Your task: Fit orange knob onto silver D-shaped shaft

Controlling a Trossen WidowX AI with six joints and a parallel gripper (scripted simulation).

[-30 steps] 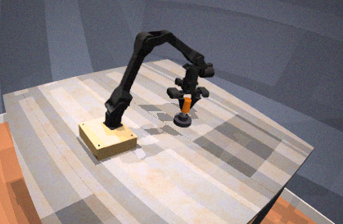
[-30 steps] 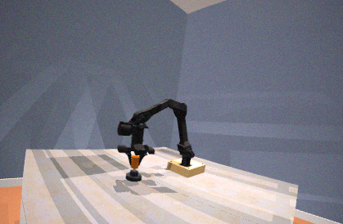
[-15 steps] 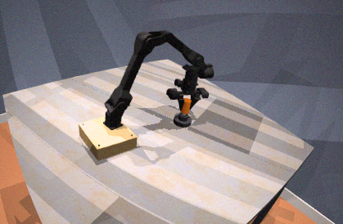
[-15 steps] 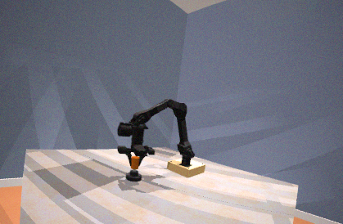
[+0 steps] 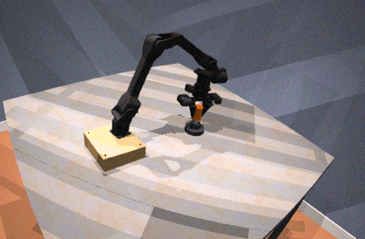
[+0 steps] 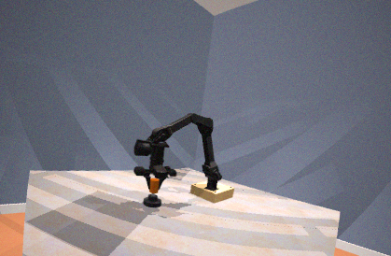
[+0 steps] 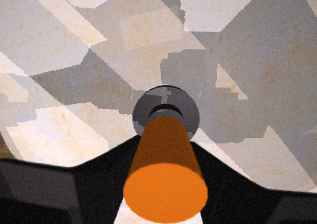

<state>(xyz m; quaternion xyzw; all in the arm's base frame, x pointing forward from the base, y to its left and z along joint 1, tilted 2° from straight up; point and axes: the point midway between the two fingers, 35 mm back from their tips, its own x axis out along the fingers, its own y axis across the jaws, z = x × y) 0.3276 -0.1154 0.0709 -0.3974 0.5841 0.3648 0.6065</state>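
The orange knob (image 5: 198, 112) (image 6: 154, 185) (image 7: 165, 192) is a cylinder, close to upright, with a slight lean in the top view. My gripper (image 5: 198, 115) (image 6: 154, 187) (image 7: 164, 143) points down and is shut on it, one finger on each side. The dark grey round pedestal (image 5: 194, 131) (image 6: 152, 204) (image 7: 191, 117) stands on the table directly below the knob. The knob's lower end is at or just above the raised middle of the pedestal; I cannot tell whether they touch. The silver shaft, its flat side and the knob's hole are hidden.
The pale striped table (image 5: 235, 174) (image 6: 252, 234) carries the arm's wooden base block (image 5: 118, 146) (image 6: 212, 192), to one side of the pedestal. The base block's edge also shows at the left of the wrist view. Shadows of the arm fall around the pedestal.
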